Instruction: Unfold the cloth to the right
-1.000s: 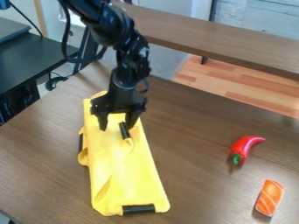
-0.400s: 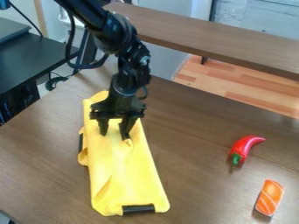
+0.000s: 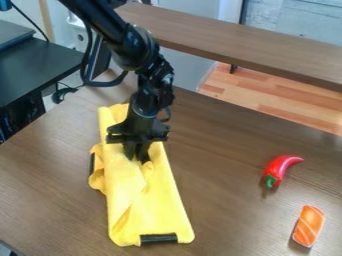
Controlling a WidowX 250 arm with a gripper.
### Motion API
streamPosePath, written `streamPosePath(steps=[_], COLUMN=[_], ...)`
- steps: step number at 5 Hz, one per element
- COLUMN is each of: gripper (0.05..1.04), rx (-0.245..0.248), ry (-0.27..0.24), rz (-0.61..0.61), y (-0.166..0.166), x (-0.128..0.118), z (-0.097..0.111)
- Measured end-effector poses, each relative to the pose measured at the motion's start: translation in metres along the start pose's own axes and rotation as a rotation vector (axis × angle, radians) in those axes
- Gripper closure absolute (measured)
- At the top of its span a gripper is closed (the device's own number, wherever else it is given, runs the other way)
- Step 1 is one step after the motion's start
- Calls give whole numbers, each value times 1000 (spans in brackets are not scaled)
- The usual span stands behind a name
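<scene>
Across much of the view, brown worktop. Over its far part, black arm, hanging down from the upper left. Below it, yellow cloth, folded into a long strip slanting slightly from upper left to lower right; rumpled along its left edge. On its far half, between the long edges, pincer: closed together, seemingly clamped on a pinch of cloth amid creases. To unfold towards the view's right, probably best to lift slightly, then draw across the long axis, not along it. At risk: catching several layers and dragging the whole bundle. Well apart on that side, orange salmon piece and, farther back, red chili; likely in the way only of a wide sweep. At the near end, black strip.
</scene>
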State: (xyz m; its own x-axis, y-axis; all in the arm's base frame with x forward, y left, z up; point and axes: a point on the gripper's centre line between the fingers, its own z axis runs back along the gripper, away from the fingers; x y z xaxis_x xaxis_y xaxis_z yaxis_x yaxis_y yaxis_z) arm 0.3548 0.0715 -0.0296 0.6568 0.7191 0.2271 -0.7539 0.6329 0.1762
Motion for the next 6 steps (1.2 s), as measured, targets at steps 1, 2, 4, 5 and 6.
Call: streamPosePath(steps=[1, 2, 4, 5, 6], gripper=[1027, 1035, 1035, 1035, 1035], rx=[1, 8, -96, -136, -158], ry=[-1, 9, 51, 72, 59], rz=[9, 22, 49, 27, 27], y=[-1, -2, -18, -36, -47], x=[1, 1, 5, -1, 0], z=[1, 0, 47, 66, 79])
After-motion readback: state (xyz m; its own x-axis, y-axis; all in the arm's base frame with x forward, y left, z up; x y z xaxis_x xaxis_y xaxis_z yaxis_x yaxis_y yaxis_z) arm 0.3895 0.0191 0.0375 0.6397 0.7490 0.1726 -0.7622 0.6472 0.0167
